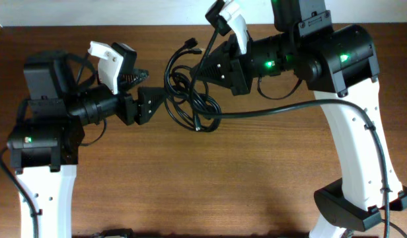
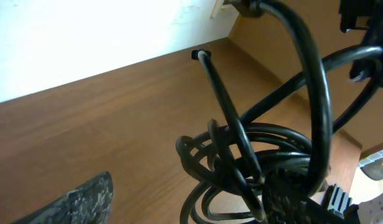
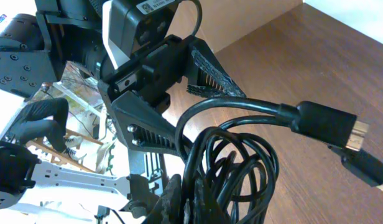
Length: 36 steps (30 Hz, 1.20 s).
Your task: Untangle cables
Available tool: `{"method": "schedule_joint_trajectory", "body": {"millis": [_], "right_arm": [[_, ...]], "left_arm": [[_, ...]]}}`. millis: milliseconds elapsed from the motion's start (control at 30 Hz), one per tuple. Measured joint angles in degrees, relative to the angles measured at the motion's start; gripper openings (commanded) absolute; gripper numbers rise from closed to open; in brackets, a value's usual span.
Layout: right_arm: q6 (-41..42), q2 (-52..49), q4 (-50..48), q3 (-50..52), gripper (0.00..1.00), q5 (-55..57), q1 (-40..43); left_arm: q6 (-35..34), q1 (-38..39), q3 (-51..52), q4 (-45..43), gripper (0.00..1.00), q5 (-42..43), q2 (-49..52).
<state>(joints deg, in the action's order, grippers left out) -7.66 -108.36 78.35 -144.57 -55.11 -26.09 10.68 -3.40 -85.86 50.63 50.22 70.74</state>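
Observation:
The cables [image 1: 187, 99] are a tangle of thin black loops at the table's middle, between my two grippers. One plug end [image 1: 190, 45] sticks out toward the back. My right gripper [image 1: 202, 71] is shut on a bunch of the loops; in the right wrist view its fingers [image 3: 194, 202] pinch the strands [image 3: 241, 155], and a large plug [image 3: 341, 130] juts right. My left gripper [image 1: 157, 102] is open at the tangle's left side. In the left wrist view its fingers [image 2: 185, 208] are wide apart, with the loops [image 2: 241, 149] crowding the right finger.
The wooden table [image 1: 210, 178] has a pale wall along its back edge. A thicker black arm wire [image 1: 283, 109] runs from the tangle's lower right to the right arm. The arm bases stand at the front left and front right.

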Motion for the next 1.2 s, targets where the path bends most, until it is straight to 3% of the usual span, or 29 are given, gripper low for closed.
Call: {"method": "schedule_joint_trajectory", "body": {"millis": [133, 233, 267, 300, 333, 367, 700, 933, 1200], "right_arm": [[0.0, 0.0, -0.7, 0.0, 0.04, 0.0, -0.8], [0.0, 0.0, -2.3, 0.0, 0.04, 0.1, -3.0], [0.0, 0.0, -2.6, 0.0, 0.04, 0.2, -3.7], [0.0, 0.0, -2.6, 0.0, 0.04, 0.3, -3.8], [0.0, 0.0, -2.6, 0.0, 0.04, 0.5, -3.8], [0.0, 0.0, -2.6, 0.0, 0.04, 0.7, -3.8], [0.3, 0.0, -2.6, 0.0, 0.04, 4.0, -3.9], [0.3, 0.0, 4.2, 0.0, 0.04, 20.5, -4.0], [0.3, 0.0, 11.0, 0.0, 0.04, 30.7, -4.0]], "left_arm": [[-1.5, 0.0, 0.0, -0.8, 0.45, 0.4, 0.0], [-1.8, 0.0, 0.0, -0.8, 0.57, 0.4, 0.0], [-1.9, 0.0, 0.0, -0.7, 0.57, 0.4, 0.0], [-2.1, 0.0, 0.0, -0.7, 0.5, 0.4, 0.0], [-2.1, 0.0, 0.0, -0.7, 0.07, 0.3, 0.0], [-2.3, 0.0, 0.0, -0.7, 0.0, 0.4, 0.0], [-2.6, 0.0, 0.0, -0.7, 0.0, 0.6, 0.0], [-2.6, 0.0, 0.0, -0.8, 0.0, -1.6, 0.0], [-2.6, -1.9, 0.0, -4.2, 0.0, -1.9, -0.1]]}}
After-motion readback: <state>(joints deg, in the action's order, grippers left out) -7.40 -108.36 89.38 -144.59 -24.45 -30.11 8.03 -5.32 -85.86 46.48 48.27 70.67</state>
